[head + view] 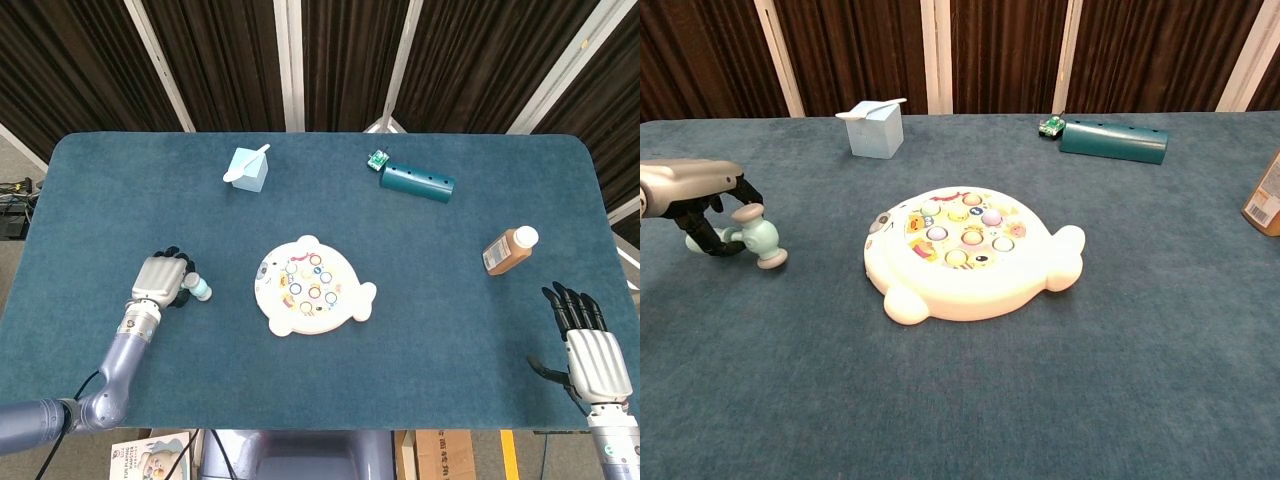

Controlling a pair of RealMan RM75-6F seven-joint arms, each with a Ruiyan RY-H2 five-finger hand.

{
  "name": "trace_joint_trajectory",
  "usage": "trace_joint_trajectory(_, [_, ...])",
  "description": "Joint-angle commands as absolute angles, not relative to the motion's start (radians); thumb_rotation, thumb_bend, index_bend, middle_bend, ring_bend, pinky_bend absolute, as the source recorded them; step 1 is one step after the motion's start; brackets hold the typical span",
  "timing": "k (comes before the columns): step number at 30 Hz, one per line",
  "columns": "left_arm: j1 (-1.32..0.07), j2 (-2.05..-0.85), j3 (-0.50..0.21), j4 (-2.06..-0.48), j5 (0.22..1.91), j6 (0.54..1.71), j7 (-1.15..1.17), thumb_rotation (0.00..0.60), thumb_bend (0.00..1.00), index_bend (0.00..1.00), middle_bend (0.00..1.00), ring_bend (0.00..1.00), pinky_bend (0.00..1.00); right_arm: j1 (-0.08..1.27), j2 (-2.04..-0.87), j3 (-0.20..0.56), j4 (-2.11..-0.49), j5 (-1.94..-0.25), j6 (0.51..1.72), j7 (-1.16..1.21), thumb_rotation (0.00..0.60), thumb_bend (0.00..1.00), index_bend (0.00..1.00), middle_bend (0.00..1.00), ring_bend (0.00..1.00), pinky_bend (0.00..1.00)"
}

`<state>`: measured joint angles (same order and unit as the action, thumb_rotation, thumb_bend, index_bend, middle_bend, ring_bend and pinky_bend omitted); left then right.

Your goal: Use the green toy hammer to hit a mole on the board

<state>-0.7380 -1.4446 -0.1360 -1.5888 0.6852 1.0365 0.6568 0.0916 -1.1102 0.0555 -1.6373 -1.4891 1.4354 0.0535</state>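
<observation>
Mint-green toy hammer (758, 238) with pinkish end caps, handle gripped by left robot hand (702, 205), beside white board (965, 255).

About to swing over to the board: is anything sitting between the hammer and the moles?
Nothing visible does. The left robot hand grips the green toy hammer left of the board, with only bare table cloth between them. The blue box stands farther back, off that path.

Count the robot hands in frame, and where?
2. The left hand sits at the table's left, gripping the green toy hammer. The right hand rests open at the near right edge.
</observation>
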Motion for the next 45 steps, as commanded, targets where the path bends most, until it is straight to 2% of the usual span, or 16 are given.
trace_joint_trajectory(1, [-0.734,-1.449,-0.140,-1.587,0.710,1.055,0.640,0.600,0.63,0.59,0.37,0.27,0.38,0.092,-1.110,0.056,-1.637,-1.489,1.435,0.054,0.600,0.19,0.00,0.00,0.00,0.00])
trace_joint_trajectory(5, [-0.726,-1.457,-0.145,-1.583,0.753,1.086,0.615,0.600,0.64,0.63,0.45,0.34,0.46,0.091,-1.110,0.055,-1.638,-1.489,1.435,0.053,0.600,0.19,0.00,0.00,0.00,0.00])
trace_joint_trajectory(25, [-0.761,-1.438,-0.180,-1.631,0.766,1.110,0.657,0.600,0.64,0.64,0.49,0.38,0.48,0.092,-1.109,0.056,-1.641,-1.485,1.432,0.056,0.600,0.19,0.00,0.00,0.00,0.00])
trace_joint_trajectory(36, [-0.873,-1.434,-0.266,-1.695,0.689,1.119,0.783,0.600,0.64,0.65,0.50,0.41,0.52,0.093,-1.107,0.060,-1.647,-1.474,1.426,0.064,0.600,0.19,0.00,0.00,0.00,0.00])
trace_joint_trajectory(45, [-0.963,-1.485,-0.313,-1.666,0.611,1.120,0.846,0.600,0.64,0.65,0.50,0.41,0.52,0.092,-1.102,0.062,-1.655,-1.466,1.421,0.077,0.600,0.19,0.00,0.00,0.00,0.00])
